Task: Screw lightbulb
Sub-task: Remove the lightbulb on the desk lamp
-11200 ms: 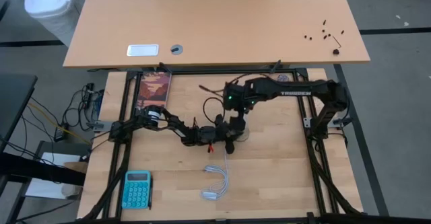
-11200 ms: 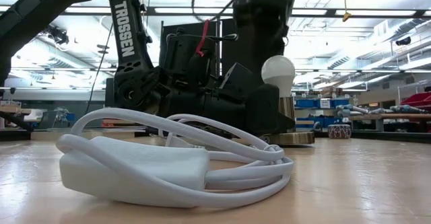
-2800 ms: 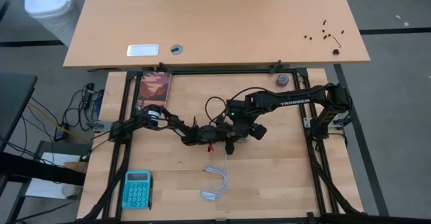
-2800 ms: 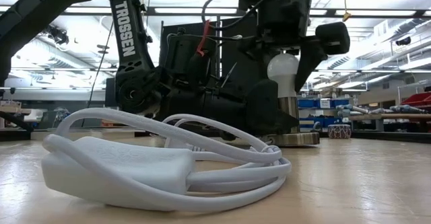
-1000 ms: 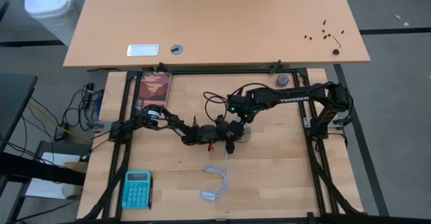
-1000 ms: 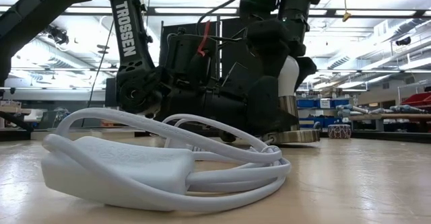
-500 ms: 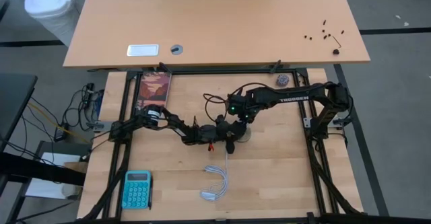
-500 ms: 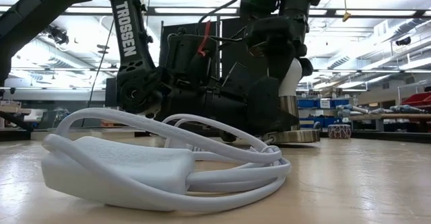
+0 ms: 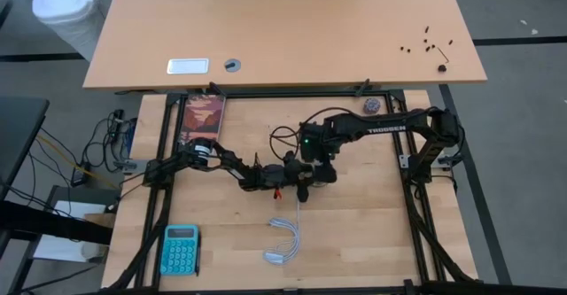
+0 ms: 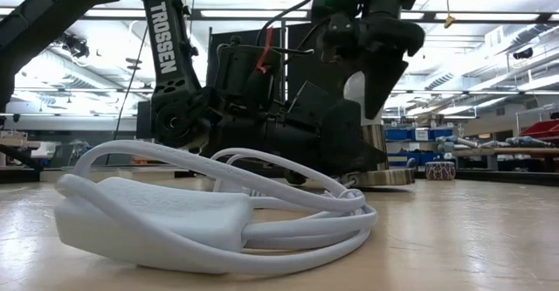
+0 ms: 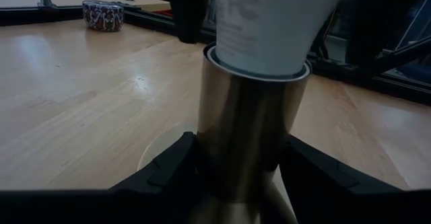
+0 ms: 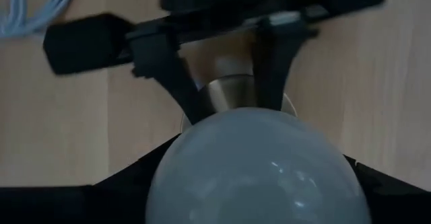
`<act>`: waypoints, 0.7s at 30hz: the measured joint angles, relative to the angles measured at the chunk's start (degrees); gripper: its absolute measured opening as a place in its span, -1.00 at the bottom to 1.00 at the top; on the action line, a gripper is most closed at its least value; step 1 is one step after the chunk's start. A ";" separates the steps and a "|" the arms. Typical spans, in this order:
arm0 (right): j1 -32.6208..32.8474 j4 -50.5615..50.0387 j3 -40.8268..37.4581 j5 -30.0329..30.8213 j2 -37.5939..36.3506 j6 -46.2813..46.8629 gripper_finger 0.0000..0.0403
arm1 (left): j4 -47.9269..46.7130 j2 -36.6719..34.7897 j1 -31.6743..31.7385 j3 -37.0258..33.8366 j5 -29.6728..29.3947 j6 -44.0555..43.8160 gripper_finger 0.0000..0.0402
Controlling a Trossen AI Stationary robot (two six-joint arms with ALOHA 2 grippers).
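A teal calculator (image 9: 180, 248) lies at the tabletop's (image 9: 372, 233) near left corner, and a book (image 9: 203, 118) lies at the far left edge. Near the front middle rests a coiled white cable (image 9: 283, 243), which fills the foreground of the low view.

The left arm reaches low across the tabletop from the left edge. Its gripper (image 11: 239, 160) is narrowed onto the brass socket (image 11: 244, 126), a finger pressed to each side of the stem. The socket stands on its round base near the middle of the tabletop.

The bulb (image 10: 356, 94) sits in the top of the socket. Its long axis is vertical: the narrow neck goes down into the socket and the round white dome points straight up. In the left wrist view the neck, with grey printing on it, enters the socket's rim squarely, without tilt.

The right arm comes in from the right edge and bends down over the bulb. Its gripper (image 12: 252, 177) points downward and straddles the bulb's dome, not yet closed on it, one dark finger (image 12: 128, 177) to each side of the glass. A small patterned tin (image 9: 370, 105) lies at the far right edge, well apart from the bulb.
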 joint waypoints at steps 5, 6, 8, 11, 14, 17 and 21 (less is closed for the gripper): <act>1.30 1.05 0.00 0.62 0.07 -14.53 0.36 | -0.01 0.01 0.00 -0.04 -0.06 0.33 -0.01; 1.49 1.51 0.01 0.94 0.07 -18.72 0.38 | 0.00 0.02 0.00 -0.04 -0.04 0.35 -0.01; 1.87 2.84 0.22 0.91 0.04 -27.02 0.40 | -0.02 0.02 0.00 -0.04 -0.04 0.35 -0.01; 2.32 4.22 0.22 0.82 0.04 -38.00 0.38 | -0.02 0.02 0.00 -0.04 -0.02 0.52 -0.01; 2.91 4.65 0.22 0.45 0.04 -47.65 0.33 | 0.05 0.02 0.00 -0.04 -0.02 0.07 -0.01; 3.58 4.44 0.22 0.32 0.04 -54.75 0.29 | 0.11 0.00 0.00 -0.04 0.48 0.09 -0.01; 3.76 5.71 0.17 0.35 0.04 -51.40 0.33 | 0.22 -0.02 0.00 -0.05 0.70 0.06 -0.01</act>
